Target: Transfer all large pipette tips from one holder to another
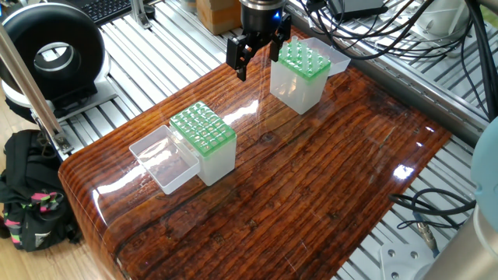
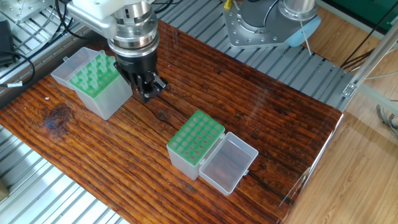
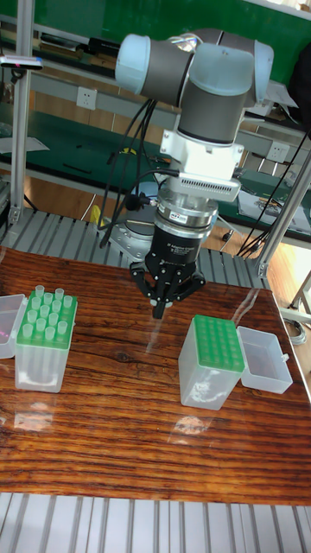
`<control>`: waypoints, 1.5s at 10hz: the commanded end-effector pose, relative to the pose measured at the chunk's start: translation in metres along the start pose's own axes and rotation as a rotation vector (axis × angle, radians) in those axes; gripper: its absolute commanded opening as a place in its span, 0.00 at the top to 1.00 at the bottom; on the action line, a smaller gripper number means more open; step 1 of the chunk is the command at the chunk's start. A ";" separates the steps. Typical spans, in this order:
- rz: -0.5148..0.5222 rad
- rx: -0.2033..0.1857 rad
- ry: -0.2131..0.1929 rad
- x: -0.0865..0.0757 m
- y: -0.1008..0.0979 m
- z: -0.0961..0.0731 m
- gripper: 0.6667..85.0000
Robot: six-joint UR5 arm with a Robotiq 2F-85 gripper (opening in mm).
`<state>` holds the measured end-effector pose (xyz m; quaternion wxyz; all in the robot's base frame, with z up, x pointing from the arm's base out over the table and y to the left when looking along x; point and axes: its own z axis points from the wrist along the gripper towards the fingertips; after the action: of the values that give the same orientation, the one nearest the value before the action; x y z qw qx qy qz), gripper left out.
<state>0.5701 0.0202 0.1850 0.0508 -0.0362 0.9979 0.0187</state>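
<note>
Glossy dark wooden worktop (image 1: 327, 179): translucent whitish cone-shaped pipette tips (image 1: 305, 54) all sit in green-topped clear plastic source holder (image 1: 298, 84), empty-handed black two-finger hand (image 1: 257, 56) beside it, fingers closed, nothing transferred.

Robotics lab, UR5 arm (image 3: 203, 82) over wooden table (image 1: 311, 179), aluminium profile frame (image 1: 167, 54), loose cables (image 1: 381, 31)

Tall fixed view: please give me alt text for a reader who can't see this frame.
A UR5 arm's gripper hangs, holding nothing, above a wooden table, between two green-topped holders. The left holder carries the large pipette tips; the right holder shows only empty holes, its clear lid open to the right.
</note>
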 end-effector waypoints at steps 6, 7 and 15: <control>-0.206 0.015 -0.095 -0.024 -0.006 -0.004 1.00; -0.234 0.008 -0.109 -0.027 -0.007 -0.005 1.00; -0.295 0.066 -0.090 -0.026 -0.020 0.003 1.00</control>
<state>0.5987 0.0001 0.1843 0.1004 -0.1753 0.9791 -0.0239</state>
